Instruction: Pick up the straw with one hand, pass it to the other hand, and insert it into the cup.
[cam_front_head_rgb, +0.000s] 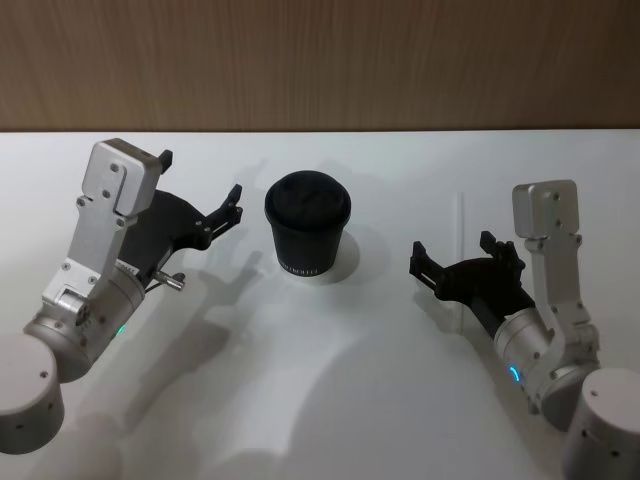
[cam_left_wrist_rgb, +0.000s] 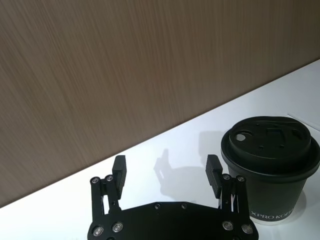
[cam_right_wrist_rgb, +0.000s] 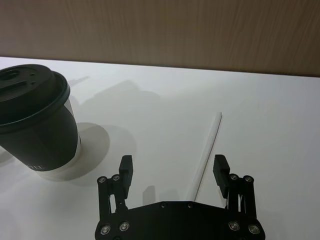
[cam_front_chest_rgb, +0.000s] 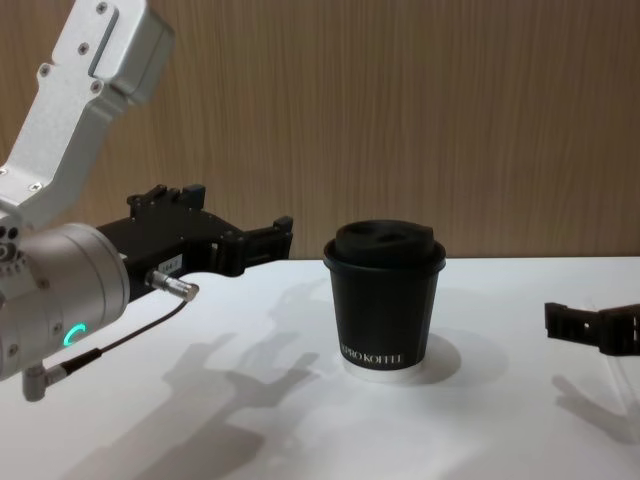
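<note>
One straw (cam_right_wrist_rgb: 207, 147) lies flat on the table (cam_front_head_rgb: 330, 400) at 3 o'clock of the one cup (cam_front_head_rgb: 307, 225). In the head view its long axis runs 12–6 and passes between the wide-spread, empty fingers of the right gripper (cam_right_wrist_rgb: 173, 167), the nearer of the two, which hangs over the straw's 6 o'clock end. The left gripper (cam_left_wrist_rgb: 166, 167), also wide and empty, sits at 9 o'clock of the cup; the grasp likely needs only a descent, closing across that axis.
</note>
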